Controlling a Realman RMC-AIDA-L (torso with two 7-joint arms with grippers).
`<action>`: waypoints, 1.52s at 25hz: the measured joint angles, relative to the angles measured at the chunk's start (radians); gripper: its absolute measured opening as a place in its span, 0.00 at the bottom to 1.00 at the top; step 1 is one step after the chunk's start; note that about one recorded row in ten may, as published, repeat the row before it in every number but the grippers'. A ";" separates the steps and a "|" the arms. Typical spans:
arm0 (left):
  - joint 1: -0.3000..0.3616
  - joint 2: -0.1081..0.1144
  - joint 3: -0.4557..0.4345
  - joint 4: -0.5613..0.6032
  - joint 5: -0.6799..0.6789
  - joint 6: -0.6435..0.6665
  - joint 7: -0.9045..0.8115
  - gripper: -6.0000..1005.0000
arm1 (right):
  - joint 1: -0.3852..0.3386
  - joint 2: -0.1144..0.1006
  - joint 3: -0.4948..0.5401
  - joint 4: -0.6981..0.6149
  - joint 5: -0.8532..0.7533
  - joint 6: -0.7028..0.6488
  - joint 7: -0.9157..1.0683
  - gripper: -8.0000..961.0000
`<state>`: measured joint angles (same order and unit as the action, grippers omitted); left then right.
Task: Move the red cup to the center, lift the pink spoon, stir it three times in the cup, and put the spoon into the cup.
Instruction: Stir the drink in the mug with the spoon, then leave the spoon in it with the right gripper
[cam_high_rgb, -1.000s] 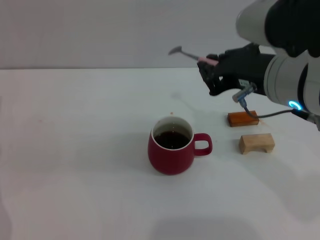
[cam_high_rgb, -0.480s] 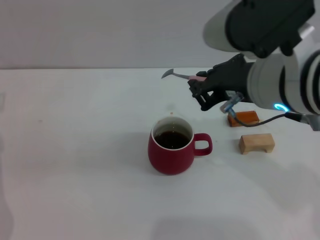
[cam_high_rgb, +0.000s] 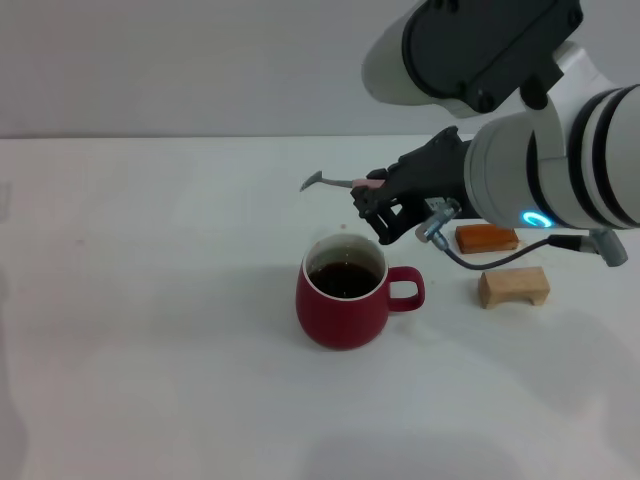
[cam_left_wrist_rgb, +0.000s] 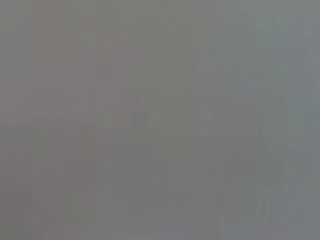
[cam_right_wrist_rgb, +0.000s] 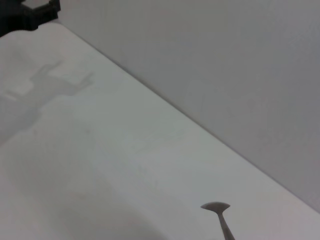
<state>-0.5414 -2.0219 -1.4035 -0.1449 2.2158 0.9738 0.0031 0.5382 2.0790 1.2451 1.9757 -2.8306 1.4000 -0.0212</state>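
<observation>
The red cup (cam_high_rgb: 344, 294), holding dark liquid, stands on the white table (cam_high_rgb: 150, 300) near the middle, its handle pointing right. My right gripper (cam_high_rgb: 377, 199) hangs just above and behind the cup's rim, shut on the pink spoon (cam_high_rgb: 345, 183). The spoon lies nearly level, its silver bowl pointing left, its pink handle mostly hidden in the black fingers. Only the spoon's bowl and neck (cam_right_wrist_rgb: 220, 215) show in the right wrist view, above the tabletop. My left gripper is out of the head view; the left wrist view is a plain grey blur.
An orange block (cam_high_rgb: 486, 238) and a tan arch-shaped block (cam_high_rgb: 513, 286) lie to the right of the cup, under my right forearm. A grey wall rises behind the table's far edge.
My right gripper has carried the spoon down and to the left, from high behind the blocks to just above the cup's far rim. The cup and blocks have not moved.
</observation>
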 joint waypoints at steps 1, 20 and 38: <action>-0.002 0.000 0.000 0.000 0.000 0.000 0.000 0.84 | 0.009 0.000 -0.001 -0.001 0.005 0.019 0.011 0.16; -0.023 -0.001 0.008 -0.006 0.007 -0.009 0.031 0.84 | -0.038 0.003 -0.050 -0.002 0.015 0.069 0.092 0.16; -0.032 -0.003 0.001 -0.007 0.007 -0.009 0.038 0.84 | -0.018 -0.007 -0.035 -0.099 0.016 0.089 0.066 0.16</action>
<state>-0.5731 -2.0246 -1.4021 -0.1515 2.2227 0.9647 0.0407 0.5202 2.0722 1.2098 1.8770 -2.8142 1.4886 0.0450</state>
